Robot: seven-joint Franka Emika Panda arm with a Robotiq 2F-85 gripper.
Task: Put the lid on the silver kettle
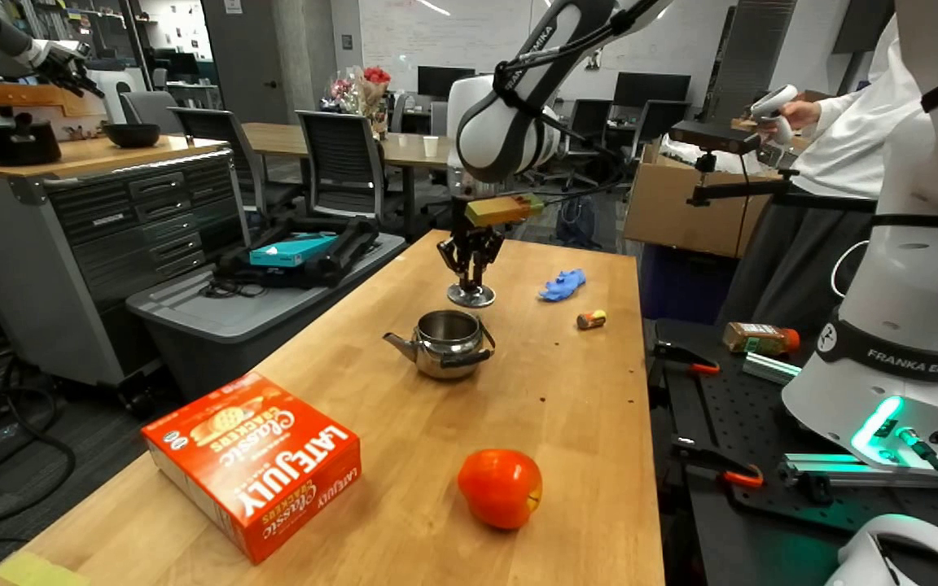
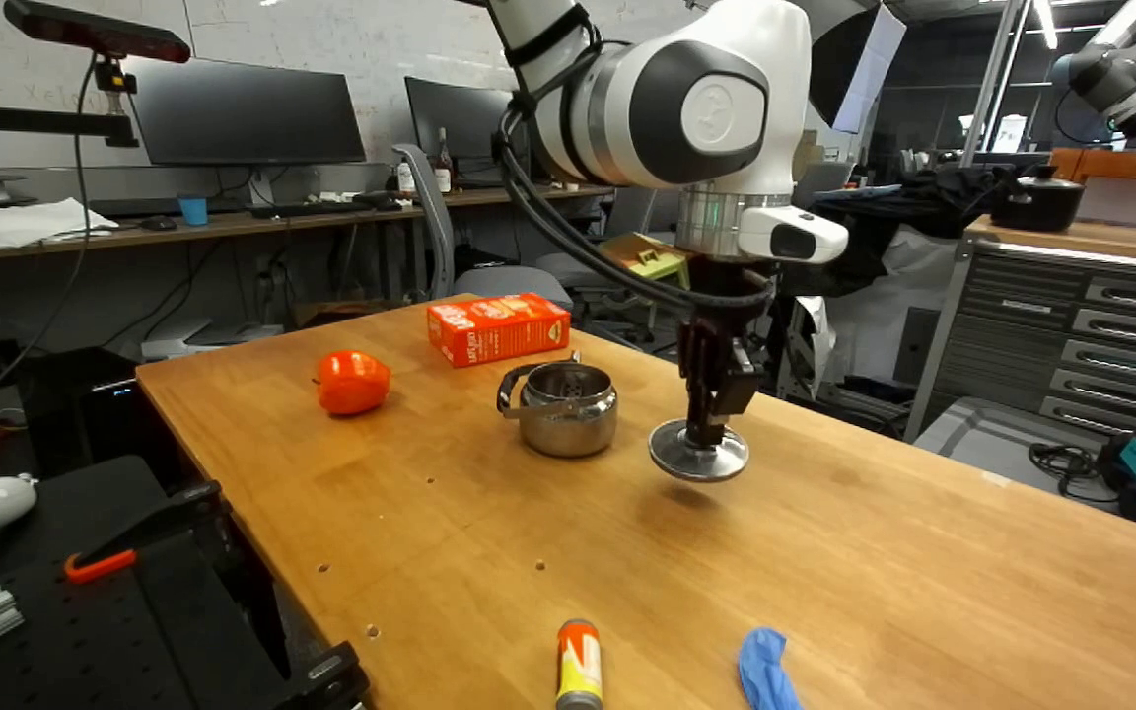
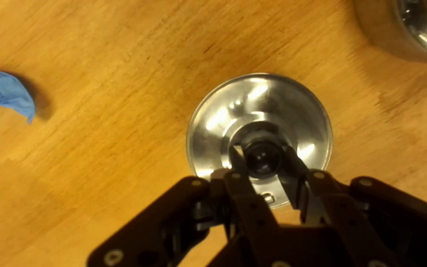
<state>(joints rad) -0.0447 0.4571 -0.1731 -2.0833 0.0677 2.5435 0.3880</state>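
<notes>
The lid, a shiny silver disc with a black knob, shows in both exterior views [image 1: 471,298] [image 2: 694,461] and in the wrist view [image 3: 260,92]. My gripper [image 1: 471,281] is shut on its knob, with one finger on each side in the wrist view [image 3: 263,157]. The lid hangs roughly level a little above the table, apart from the kettle. The silver kettle [image 1: 446,356] stands upright and open-topped on the table, with its dark handle folded to the side. It also shows in an exterior view [image 2: 573,424]. Only its edge shows at the wrist view's upper right corner [image 3: 426,27].
On the wooden table [image 1: 583,407] are a red cracker box [image 1: 257,456], a red-orange tomato-like fruit [image 1: 501,488], a blue glove [image 1: 563,286] and a small orange-yellow can [image 1: 591,320]. The box and fruit lie beyond the kettle in an exterior view [image 2: 499,328].
</notes>
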